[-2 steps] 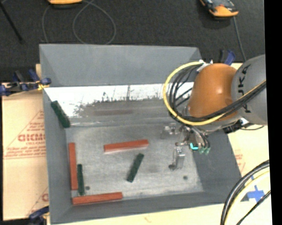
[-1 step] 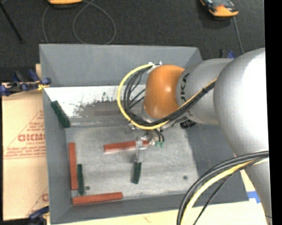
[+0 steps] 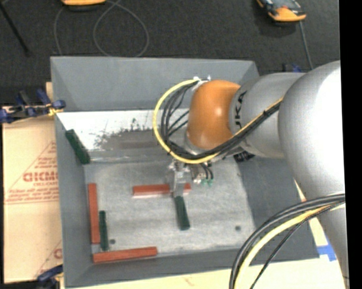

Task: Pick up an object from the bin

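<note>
My gripper (image 3: 181, 185) hangs low over the middle of the bin, below the orange wrist cover. Its fingers come down at the right end of a flat red-brown bar (image 3: 150, 190) that lies crosswise on the bin floor. A dark green bar (image 3: 181, 213) lies just below the fingers, pointing toward the near wall, its top end close to the fingertips. Whether either bar is between the fingers is hidden by the gripper body.
Another dark green bar (image 3: 77, 146) leans in the far left corner. Along the left wall lie a red-brown bar (image 3: 93, 213) and a short green bar (image 3: 103, 227). A long red-brown bar (image 3: 125, 254) lies along the near wall.
</note>
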